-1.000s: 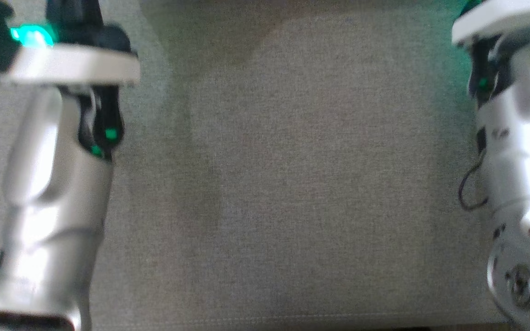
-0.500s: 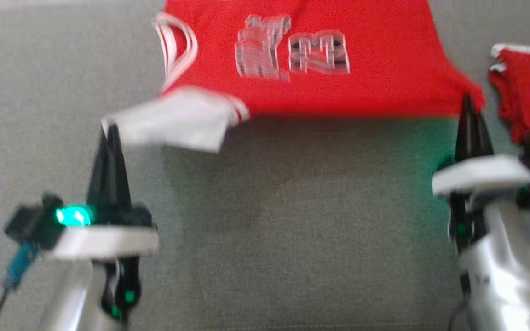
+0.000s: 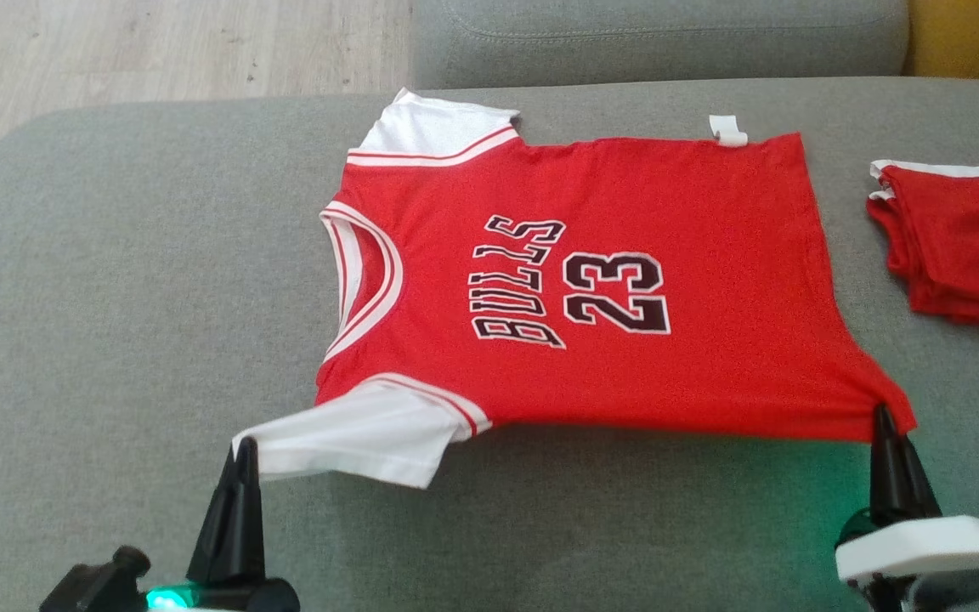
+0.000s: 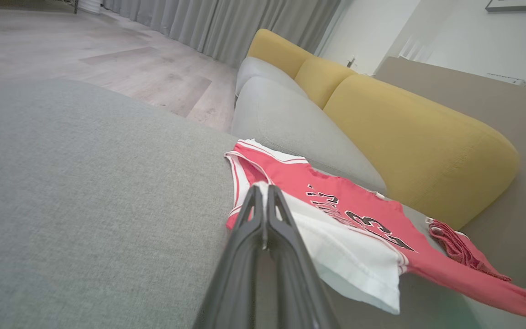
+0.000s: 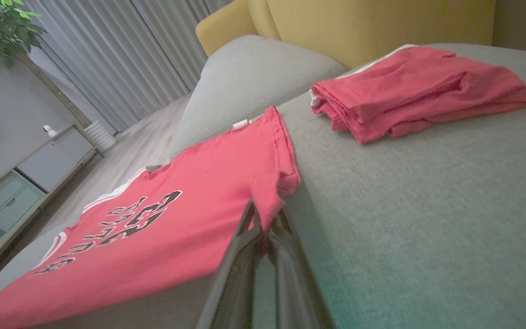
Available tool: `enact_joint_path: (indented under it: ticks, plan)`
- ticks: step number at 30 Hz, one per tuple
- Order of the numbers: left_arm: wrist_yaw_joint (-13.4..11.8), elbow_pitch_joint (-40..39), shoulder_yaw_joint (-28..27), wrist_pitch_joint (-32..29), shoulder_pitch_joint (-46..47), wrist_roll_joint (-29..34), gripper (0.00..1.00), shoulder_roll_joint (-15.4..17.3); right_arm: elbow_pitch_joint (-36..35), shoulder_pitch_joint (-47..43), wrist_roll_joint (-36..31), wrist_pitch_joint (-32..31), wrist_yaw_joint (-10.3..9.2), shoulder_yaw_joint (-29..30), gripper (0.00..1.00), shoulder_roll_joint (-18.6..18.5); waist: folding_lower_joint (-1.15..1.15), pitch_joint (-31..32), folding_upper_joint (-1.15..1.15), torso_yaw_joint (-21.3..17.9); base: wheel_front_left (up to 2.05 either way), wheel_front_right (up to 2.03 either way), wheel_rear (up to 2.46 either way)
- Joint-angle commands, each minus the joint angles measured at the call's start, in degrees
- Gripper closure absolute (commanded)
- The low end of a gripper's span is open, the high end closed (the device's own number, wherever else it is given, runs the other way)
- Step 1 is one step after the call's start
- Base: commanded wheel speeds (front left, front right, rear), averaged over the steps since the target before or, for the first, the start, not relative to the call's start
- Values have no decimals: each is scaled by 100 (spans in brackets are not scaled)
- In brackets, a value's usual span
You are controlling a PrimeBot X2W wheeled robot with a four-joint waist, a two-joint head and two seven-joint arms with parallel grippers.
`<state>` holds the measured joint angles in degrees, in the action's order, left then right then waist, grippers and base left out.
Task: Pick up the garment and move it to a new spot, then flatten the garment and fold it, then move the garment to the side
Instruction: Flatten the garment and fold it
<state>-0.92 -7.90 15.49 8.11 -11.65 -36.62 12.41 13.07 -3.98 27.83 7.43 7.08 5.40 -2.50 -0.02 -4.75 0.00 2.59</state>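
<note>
The left gripper point(image 3: 243, 450) has its fingers pressed together on the tip of the near white sleeve point(image 3: 353, 442). The right gripper point(image 3: 884, 418) is likewise closed, pinching the near hem corner of the garment point(image 3: 625, 280). The garment lies wholly beyond both grippers, its near edge strung between them and slightly lifted (a shadow shows beneath it). Its long axis runs across the robot, collar to the left and hem to the right, so each arm is nearest its own corner. Condition: red jersey, lettering face up, spread nearly flat on the grey cushion point(image 3: 116, 297). A folded red item point(image 3: 965, 246) sits apart at right. Judgement: flattening in hand, fold not yet begun.
</note>
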Motion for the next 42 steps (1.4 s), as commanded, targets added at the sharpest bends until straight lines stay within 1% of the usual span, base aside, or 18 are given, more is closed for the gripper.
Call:
enact_joint_path:
  ticks: [1,4,9,16,20,21,27,34,39,40,41,42]
  plan:
    - [-62,-237,-221,-13,155,-68,100,84,-312,51,47,-126,41,-80,100,-38,2,-10,0,-15,0,0,0]
    - [31,-111,-133,-172,157,-235,100,61,-299,-6,-13,-429,41,-11,100,-38,2,-55,0,-25,0,0,0]
    - [175,444,-37,-262,497,-303,100,33,-80,215,-114,-814,41,-9,100,-38,2,-175,0,-14,0,0,0]
    - [367,1010,115,-175,1289,-212,100,-105,167,621,-234,-965,41,40,100,-38,2,-349,0,12,0,0,0]
    - [483,1242,145,-117,1827,-168,100,-121,258,923,20,-1058,41,-40,100,-38,2,-456,0,-41,0,0,0]
    - [483,1242,145,-117,1827,-168,100,-121,258,923,20,-1058,41,-40,100,-38,2,-456,0,-41,0,0,0]
    - [599,1781,151,0,2654,-81,100,-106,616,1519,13,-1067,41,-17,100,-38,2,-623,0,-146,0,0,0]
    - [693,2417,214,179,3286,-63,100,-166,1171,2135,-14,-860,41,13,100,-38,2,-826,0,-261,0,0,0]
    - [745,2834,242,312,3600,-78,100,-160,1547,2515,-14,-681,41,-92,100,-38,2,-942,0,-332,0,0,0]
    - [750,2909,228,344,3653,-86,100,-164,1608,2591,-4,-641,41,-133,79,-38,2,-957,0,-347,0,0,0]
    - [753,2986,201,384,3706,-94,100,-167,1676,2667,11,-604,41,-173,55,-38,2,-972,0,-361,0,0,0]
    - [755,3063,170,428,3759,-100,100,-172,1736,2744,18,-560,41,-227,4,-38,2,-985,0,-372,0,0,0]
